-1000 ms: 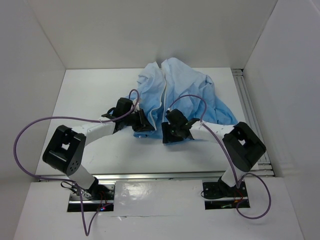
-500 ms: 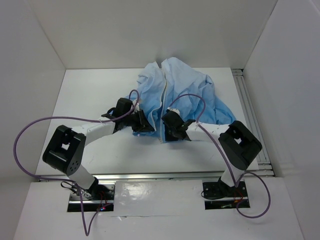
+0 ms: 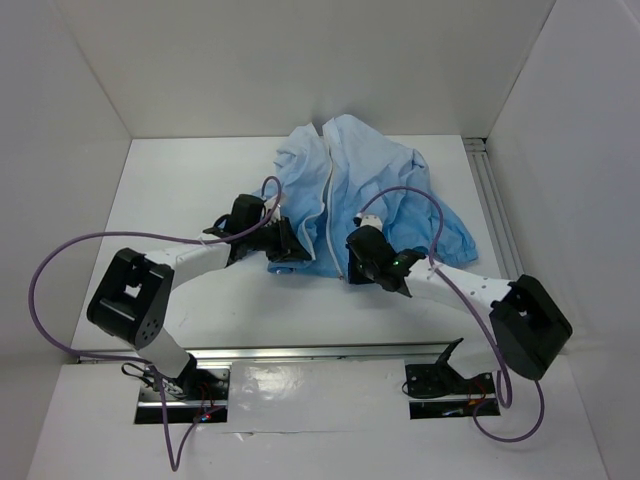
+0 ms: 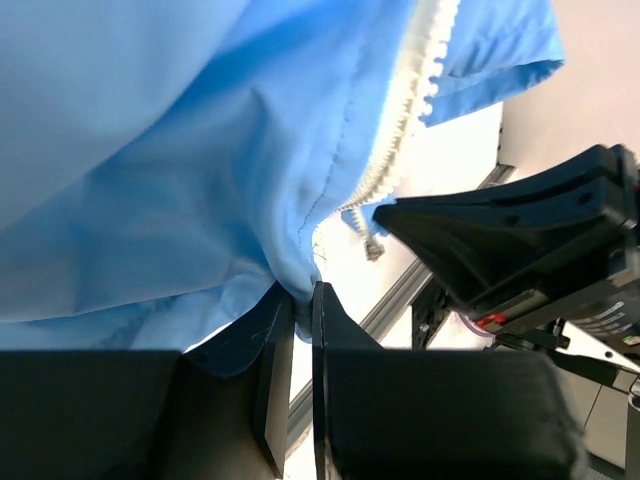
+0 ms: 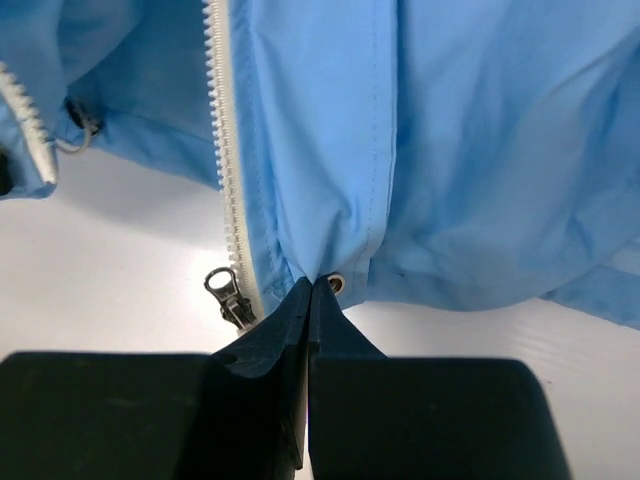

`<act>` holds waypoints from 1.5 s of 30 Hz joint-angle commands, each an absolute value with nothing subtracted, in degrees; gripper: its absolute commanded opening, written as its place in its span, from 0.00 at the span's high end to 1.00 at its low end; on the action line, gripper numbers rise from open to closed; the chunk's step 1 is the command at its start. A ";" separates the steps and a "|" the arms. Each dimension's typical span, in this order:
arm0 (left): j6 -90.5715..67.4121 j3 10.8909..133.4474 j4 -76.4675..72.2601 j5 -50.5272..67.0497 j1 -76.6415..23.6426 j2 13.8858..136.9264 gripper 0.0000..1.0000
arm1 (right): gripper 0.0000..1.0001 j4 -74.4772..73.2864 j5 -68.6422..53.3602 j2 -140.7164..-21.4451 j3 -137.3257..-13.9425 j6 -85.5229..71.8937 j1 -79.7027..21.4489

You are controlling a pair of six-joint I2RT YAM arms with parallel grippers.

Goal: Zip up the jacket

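The light-blue jacket [image 3: 370,170] lies crumpled at the back middle of the table, its front open. The whitish zipper strip [image 3: 327,205] runs down the middle. My left gripper [image 3: 290,250] is shut on the near hem of the left front panel; in the left wrist view the jaws [image 4: 303,292] pinch a fold of blue fabric [image 4: 150,150] beside the zipper teeth [image 4: 405,110]. My right gripper [image 3: 355,262] is shut on the right panel's hem [image 5: 309,285], next to a small metal eyelet [image 5: 335,284]. The zipper slider [image 5: 225,290] hangs just left of its fingers, at the end of the teeth [image 5: 222,130].
White walls enclose the table on three sides. A metal rail [image 3: 495,220] runs along the right edge and another [image 3: 300,352] along the near edge. Purple cables [image 3: 100,240] loop off both arms. The right gripper's black body [image 4: 520,240] shows close by in the left wrist view.
The right gripper has closed on the right panel's hem, and its elbow has swung out to the right and nearer. The left arm has kept its hold and place.
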State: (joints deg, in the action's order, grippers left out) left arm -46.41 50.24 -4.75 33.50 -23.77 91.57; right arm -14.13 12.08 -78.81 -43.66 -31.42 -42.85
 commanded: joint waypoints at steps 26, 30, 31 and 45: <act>-44.91 56.95 -6.33 34.89 -26.81 91.32 1.00 | 1.00 13.80 9.93 -63.01 -34.98 -28.04 -44.30; -44.39 57.48 -4.84 34.89 -26.81 91.32 1.00 | 1.00 11.70 11.58 -63.54 -35.51 -28.65 -44.30; -44.38 57.48 -4.83 34.89 -26.81 91.32 1.00 | 1.00 10.82 12.38 -63.54 -36.20 -28.65 -44.30; -42.98 55.01 -0.47 23.92 -28.03 85.61 1.00 | 1.00 -12.66 27.16 -77.78 -49.04 -37.79 -45.69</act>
State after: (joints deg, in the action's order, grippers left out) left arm -44.53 52.86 -3.01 28.97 -27.14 88.23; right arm -7.97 22.81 -77.19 -45.25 -35.66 -44.62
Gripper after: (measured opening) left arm 0.212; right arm 0.008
